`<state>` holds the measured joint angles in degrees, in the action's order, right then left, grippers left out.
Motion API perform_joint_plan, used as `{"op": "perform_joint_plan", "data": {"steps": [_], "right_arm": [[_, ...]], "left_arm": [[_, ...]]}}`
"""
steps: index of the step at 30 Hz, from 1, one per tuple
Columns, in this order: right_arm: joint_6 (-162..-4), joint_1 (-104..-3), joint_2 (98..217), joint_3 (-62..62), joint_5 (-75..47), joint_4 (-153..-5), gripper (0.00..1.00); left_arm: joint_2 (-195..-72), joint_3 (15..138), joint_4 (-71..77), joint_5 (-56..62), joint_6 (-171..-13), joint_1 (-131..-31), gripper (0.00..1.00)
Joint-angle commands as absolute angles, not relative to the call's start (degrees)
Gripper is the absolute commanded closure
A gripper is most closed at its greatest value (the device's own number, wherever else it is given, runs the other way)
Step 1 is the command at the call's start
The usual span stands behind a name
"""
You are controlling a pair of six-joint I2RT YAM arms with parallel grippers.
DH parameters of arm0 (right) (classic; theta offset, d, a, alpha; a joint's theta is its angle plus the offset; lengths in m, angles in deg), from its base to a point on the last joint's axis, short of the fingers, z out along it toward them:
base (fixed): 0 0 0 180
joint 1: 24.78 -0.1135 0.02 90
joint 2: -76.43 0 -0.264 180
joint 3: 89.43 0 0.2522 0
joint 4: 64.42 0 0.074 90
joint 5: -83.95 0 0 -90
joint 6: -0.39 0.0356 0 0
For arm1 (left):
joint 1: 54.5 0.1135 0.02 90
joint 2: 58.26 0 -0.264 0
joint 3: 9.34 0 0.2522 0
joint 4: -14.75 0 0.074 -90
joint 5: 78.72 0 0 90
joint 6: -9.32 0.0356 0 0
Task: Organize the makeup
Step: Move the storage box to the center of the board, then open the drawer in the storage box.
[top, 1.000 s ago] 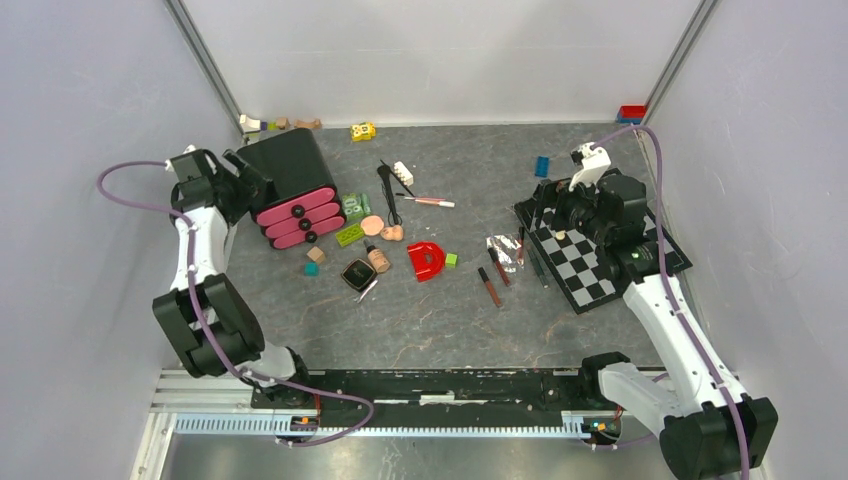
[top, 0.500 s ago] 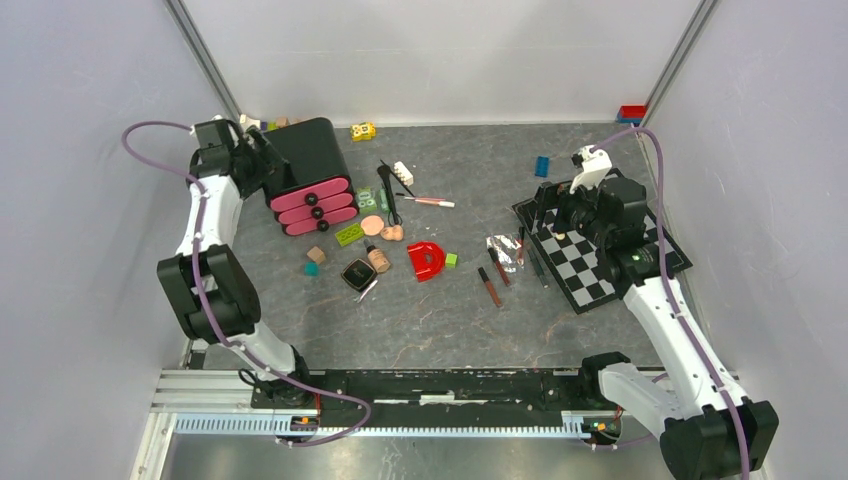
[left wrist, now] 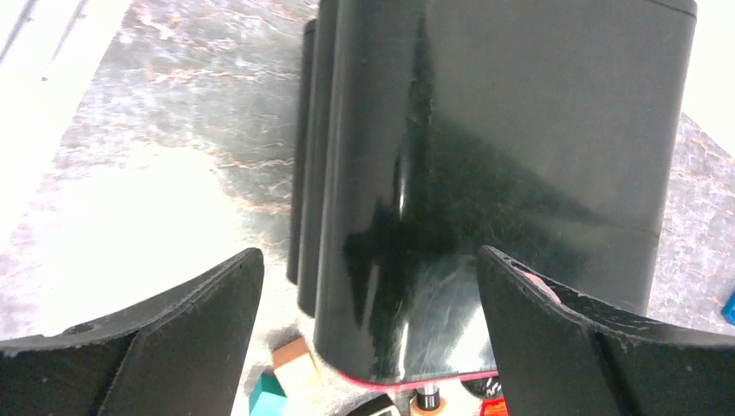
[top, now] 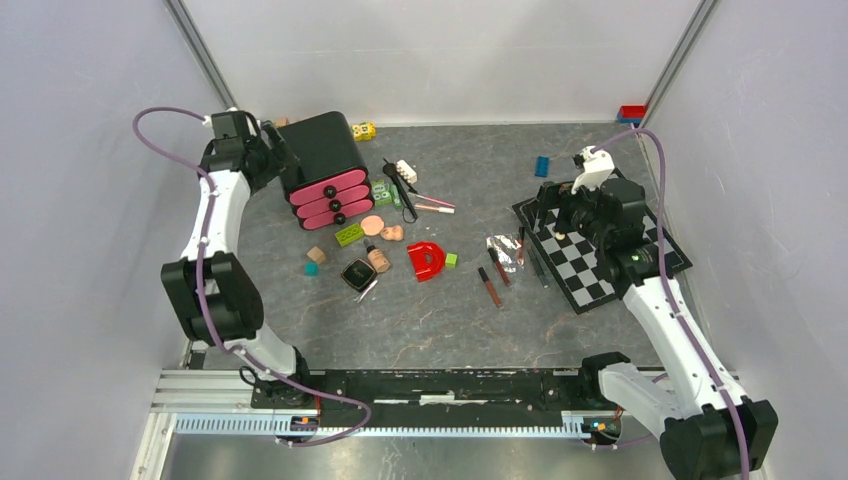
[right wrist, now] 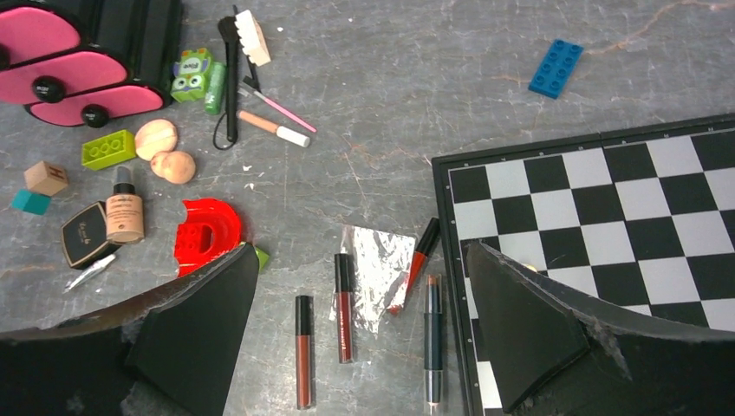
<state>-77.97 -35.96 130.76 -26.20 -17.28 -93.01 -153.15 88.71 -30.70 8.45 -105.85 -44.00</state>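
Beside the black drawer unit (left wrist: 503, 173), to the left of its three pink drawer fronts, I have the left gripper (left wrist: 368, 260) with its fingers spread wide. The unit's glossy left side sits between them, and I see a gap at the left finger. None of the makeup is in the unit yet.

The black wand (right wrist: 230, 78), the pink-white pencil (right wrist: 276, 128), two peach sponges (right wrist: 156, 137), the beige bottle (right wrist: 124, 212) and the square compact (right wrist: 84, 234) all lie just off the drawer fronts, mixed with toy bricks. Four slim tubes (right wrist: 344, 308) lie well to the right of the unit around a scrap of foil (right wrist: 377, 273). The right gripper (right wrist: 360, 251) hangs above them with its fingers wide apart and nothing in them.

My worry on the left is the push. If I shove the unit any further to the right, it will plough into the wand and the green brick (right wrist: 108, 147) and could block the drawers, or tip, since I am only straddling it. On the right, the tubes look round and slick. A slightly off-centre pinch could roll one away, pick up the foil, or catch the chessboard (right wrist: 607, 217) edge beside them.

The compact lid and the bottle both carry print, but it is too small for me to read.
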Motion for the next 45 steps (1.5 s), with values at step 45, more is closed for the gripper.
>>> {"op": "perform_joint_plan", "data": {"steps": [45], "right_arm": [[-37.7,-71.9,191.9,1.3,-17.2,-37.6,0.06]], "left_arm": [[-102.7,55.8,-43.4,20.3,-109.4,-47.3,0.00]]}}
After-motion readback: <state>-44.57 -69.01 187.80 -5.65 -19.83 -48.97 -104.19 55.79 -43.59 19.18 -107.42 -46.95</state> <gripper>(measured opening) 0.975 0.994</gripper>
